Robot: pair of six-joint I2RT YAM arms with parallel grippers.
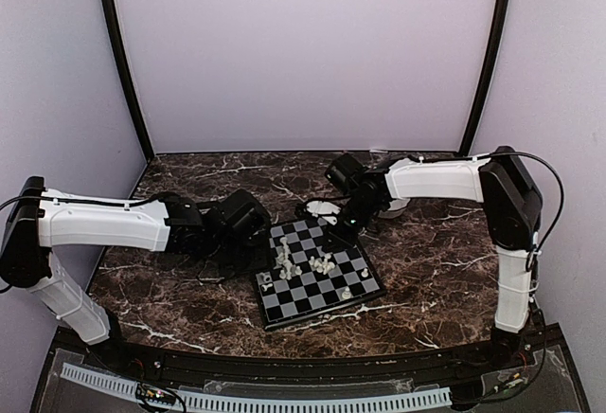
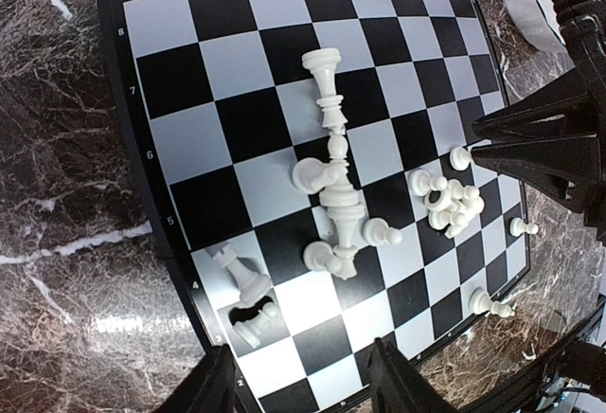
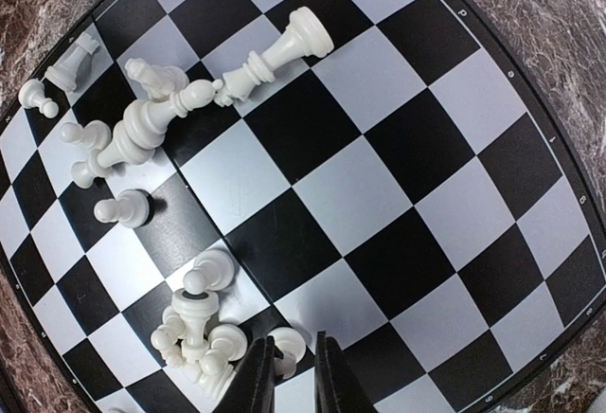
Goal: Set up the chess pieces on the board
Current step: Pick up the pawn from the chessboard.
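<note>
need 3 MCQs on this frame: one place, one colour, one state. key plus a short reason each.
1. Where do the chess pieces lie?
A on bare marble
B on the board
C on the left arm

2. Colour of the board's squares?
A red and white
B green and cream
C black and silver-grey

3. How are the tall chess pieces at mid-board?
A toppled
B upright in rows
C hanging from a gripper

Key: B, every one rests on a square; C, both wrist views show it; A, they lie on their sides in a jumble.
</note>
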